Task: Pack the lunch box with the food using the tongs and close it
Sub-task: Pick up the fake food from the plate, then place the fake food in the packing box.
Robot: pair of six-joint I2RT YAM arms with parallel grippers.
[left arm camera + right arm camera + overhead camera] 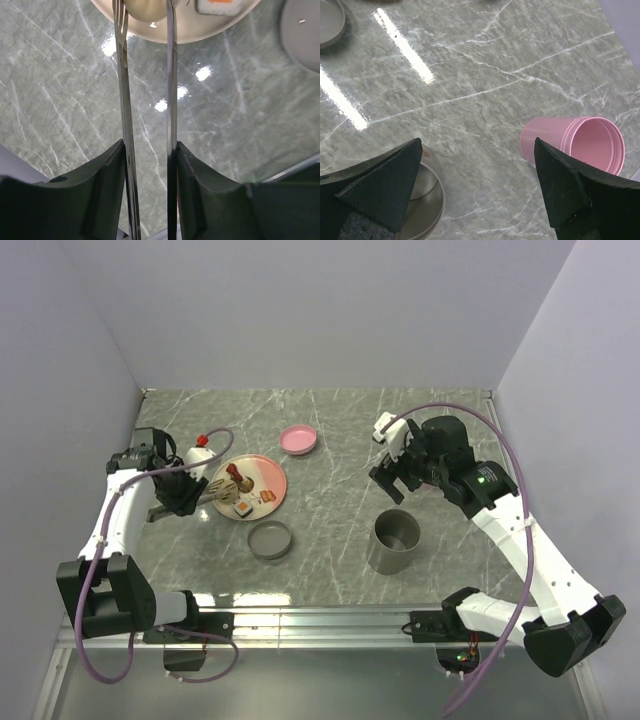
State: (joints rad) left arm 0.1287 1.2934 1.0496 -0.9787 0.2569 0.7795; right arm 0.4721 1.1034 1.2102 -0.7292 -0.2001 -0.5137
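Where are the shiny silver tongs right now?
The long silver metal tongs are on the left side of the table, pinched in the left hand. In the top view their tips reach over the round pink plate.

Left wrist view: tongs [171,90] tips and plate [190,29] cut off at top edge. Top view: food [243,508] too small to identify.

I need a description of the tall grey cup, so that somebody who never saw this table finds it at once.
Start at the pink plate on the left half of the marble table. Go right, past the shallow grey dish at the plate's near edge, to the cup standing upright and open. It alone is tall; the dish is equally grey but low.
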